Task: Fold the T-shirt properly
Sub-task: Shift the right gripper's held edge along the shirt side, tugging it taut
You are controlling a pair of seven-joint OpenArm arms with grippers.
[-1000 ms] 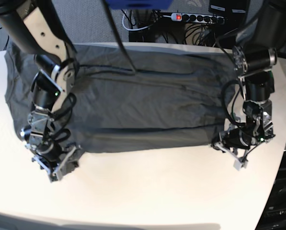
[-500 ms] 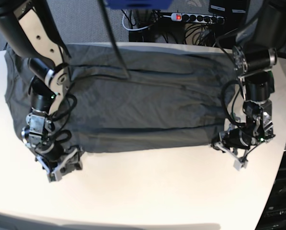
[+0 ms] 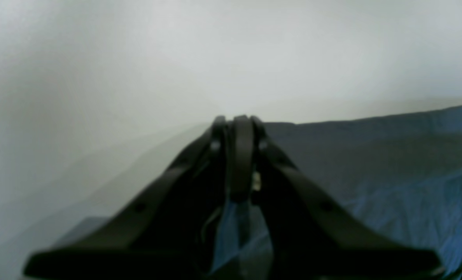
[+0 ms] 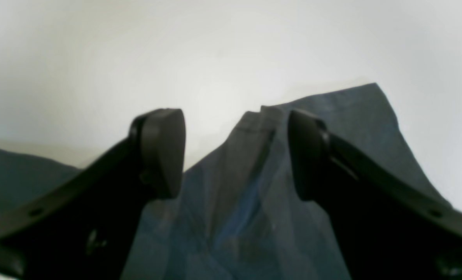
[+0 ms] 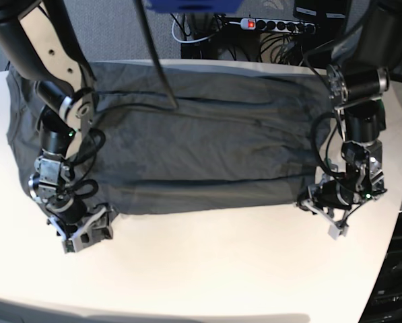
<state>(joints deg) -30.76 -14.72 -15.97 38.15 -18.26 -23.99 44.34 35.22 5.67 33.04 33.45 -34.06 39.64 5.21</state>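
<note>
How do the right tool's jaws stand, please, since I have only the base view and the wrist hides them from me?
Observer: In the right wrist view the right tool is wide open, and a creased corner of the T-shirt lies between its fingers, not gripped.
Operator: Thank you. And how is the left tool?
Observer: In the left wrist view the left tool is shut, with its tips at the shirt's edge, next to the bare table. I cannot tell whether any cloth is pinched between them.
</note>
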